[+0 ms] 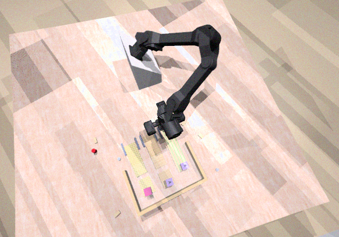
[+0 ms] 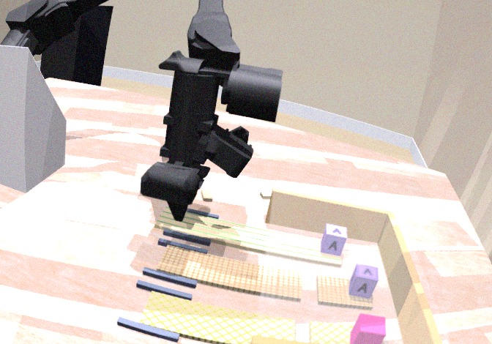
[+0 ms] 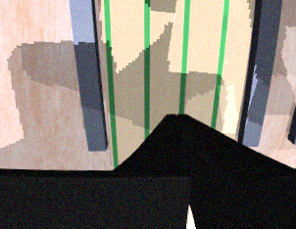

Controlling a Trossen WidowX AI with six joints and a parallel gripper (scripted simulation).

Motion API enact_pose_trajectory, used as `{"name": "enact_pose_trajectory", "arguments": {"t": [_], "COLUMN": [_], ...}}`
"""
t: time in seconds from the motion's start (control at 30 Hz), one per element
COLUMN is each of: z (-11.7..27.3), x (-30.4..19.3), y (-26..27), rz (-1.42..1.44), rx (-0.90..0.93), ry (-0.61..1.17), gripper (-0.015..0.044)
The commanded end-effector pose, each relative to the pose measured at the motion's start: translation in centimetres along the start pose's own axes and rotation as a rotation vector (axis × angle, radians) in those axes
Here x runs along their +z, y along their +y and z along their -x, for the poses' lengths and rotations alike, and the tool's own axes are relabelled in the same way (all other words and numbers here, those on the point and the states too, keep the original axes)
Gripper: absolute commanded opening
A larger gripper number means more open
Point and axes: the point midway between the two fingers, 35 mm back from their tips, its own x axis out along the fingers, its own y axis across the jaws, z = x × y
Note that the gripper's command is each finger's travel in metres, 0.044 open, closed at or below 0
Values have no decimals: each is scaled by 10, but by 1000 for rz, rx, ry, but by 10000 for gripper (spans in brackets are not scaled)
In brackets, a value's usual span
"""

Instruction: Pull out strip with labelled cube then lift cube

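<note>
The green-striped strip (image 1: 177, 153) (image 2: 279, 241) (image 3: 206, 49) is in one piece and carries a purple cube marked A (image 1: 184, 166) (image 2: 333, 240) at its far end. My gripper (image 2: 179, 219) (image 3: 175, 124) is shut and empty, its tips at this strip's near end, on or just above it; contact is unclear. The orange grid strip (image 1: 154, 152) (image 2: 230, 269) has a gap; its separate far piece (image 1: 163, 177) (image 2: 332, 290) carries another purple A cube (image 1: 169, 182) (image 2: 362, 282). The yellow strip (image 1: 134, 160) (image 2: 214, 318) is also split; its short piece (image 1: 147, 182) carries a magenta cube (image 1: 147, 191) (image 2: 368, 330).
Dark blue rails (image 1: 123, 149) (image 2: 169, 277) (image 3: 85, 83) flank the near ends of the strips. A low wooden wall (image 1: 172, 196) (image 2: 323, 212) encloses the far ends and sides. A grey block (image 1: 149, 79) (image 2: 3, 121) stands beside the arm. A red piece (image 1: 94, 151) lies left.
</note>
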Motion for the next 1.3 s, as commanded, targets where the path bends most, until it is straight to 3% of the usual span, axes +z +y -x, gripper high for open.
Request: {"name": "enact_pose_trajectory", "arguments": {"t": [0.0, 1.27], "z": [-3, -3], "x": [-14, -70], "y": [-1, -3], "rz": [-13, -16], "rx": [3, 3], "ry": [17, 19], "gripper": [0, 0]}}
